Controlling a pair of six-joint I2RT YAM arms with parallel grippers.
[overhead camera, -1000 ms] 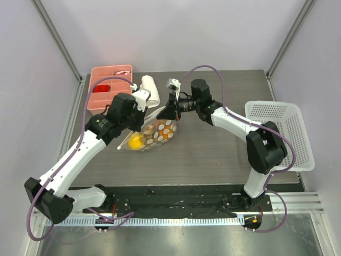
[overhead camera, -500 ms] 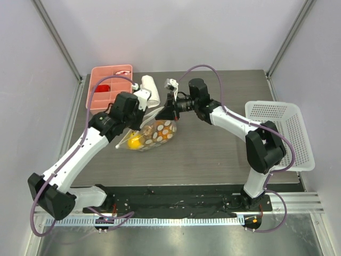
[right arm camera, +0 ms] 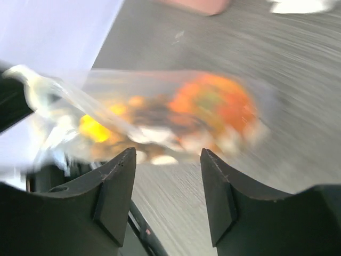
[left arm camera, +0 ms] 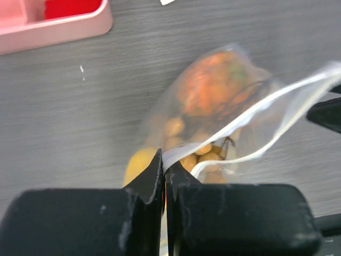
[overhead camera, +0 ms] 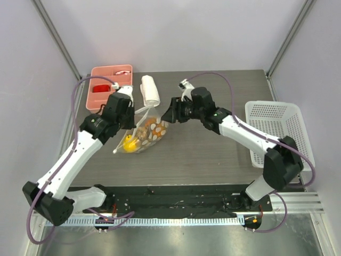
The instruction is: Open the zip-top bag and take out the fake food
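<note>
Left arm point(overhead camera: 74, 154): extended forward, elbow bent. Left gripper point(left arm camera: 164, 166): jaws closed, pinching the zip-top bag point(left arm camera: 213, 96) edge. Right arm point(overhead camera: 245, 130): reaching leftward. Right gripper point(right arm camera: 168, 156): jaws apart, empty.

A: Where can you get in around the zip-top bag point(overhead camera: 143, 136)?
B: From its near side, over bare table point(overhead camera: 202, 154). The towel point(overhead camera: 150, 90) lies just behind it, the pink tray point(overhead camera: 109, 68) behind-left, your right gripper point(right arm camera: 168, 154) just right, the basket point(overhead camera: 290, 120) well right.

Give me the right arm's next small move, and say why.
Probably move the right gripper in to the zip-top bag and pinch its free edge: its jaws stand open, off the bag, while the left gripper is shut on the zip strip.
</note>
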